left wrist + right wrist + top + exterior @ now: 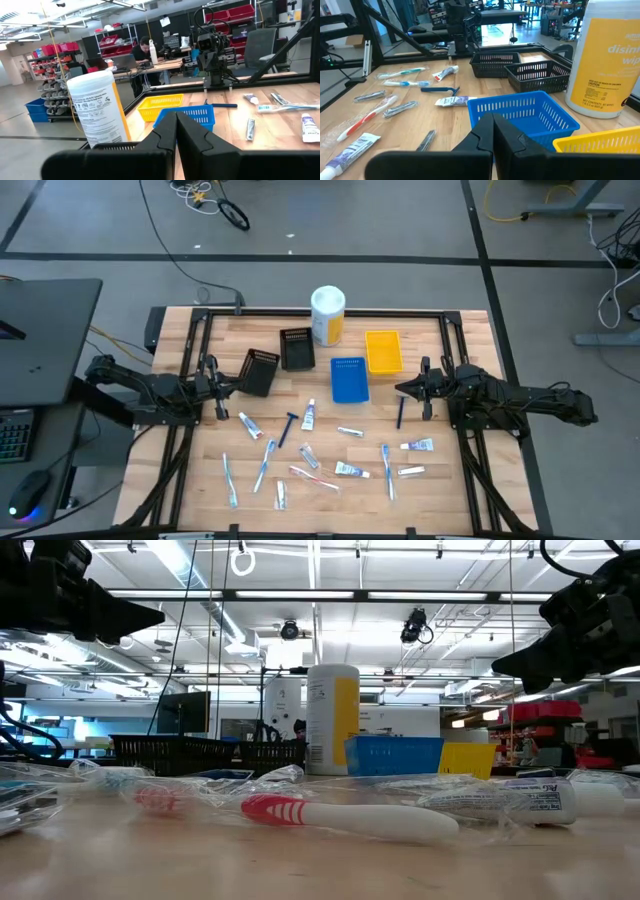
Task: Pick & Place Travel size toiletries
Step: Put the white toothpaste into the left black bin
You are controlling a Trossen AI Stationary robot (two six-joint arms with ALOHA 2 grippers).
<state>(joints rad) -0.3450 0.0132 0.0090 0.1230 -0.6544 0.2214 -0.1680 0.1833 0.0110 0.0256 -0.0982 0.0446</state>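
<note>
1. the left gripper (pixel 222 388) is hovering at the table's left side with its fingers (pixel 192 137) pressed together and nothing between them.
2. the right gripper (pixel 405 390) is hanging at the right side, its fingers (pixel 507 137) likewise closed on nothing.
3. the travel size toiletries (pixel 320 450) are lying scattered over the near half of the wooden table (pixel 450 490), between the two grippers and nearer the front edge than either.
4. a dark blue razor (pixel 288 428) is lying just beside a small white tube (pixel 309 416), both closer to the left gripper; another dark blue item (pixel 400 411) is sitting just below the right gripper, apart from it.
5. toothbrushes (pixel 263 464) and more tubes (pixel 417 445) are spreading toward the front edge.
6. the blue tray (pixel 349 379), yellow tray (pixel 383 350) and two black trays (pixel 278 358) are standing behind the toiletries, near the white-and-yellow canister (pixel 327 315).
7. in the low view a pink-bristled toothbrush (pixel 340 816) is lying nearest the camera; the clear wrappers beside it are blurring together, so those items are probably tubes, though that is hard to tell.
</note>
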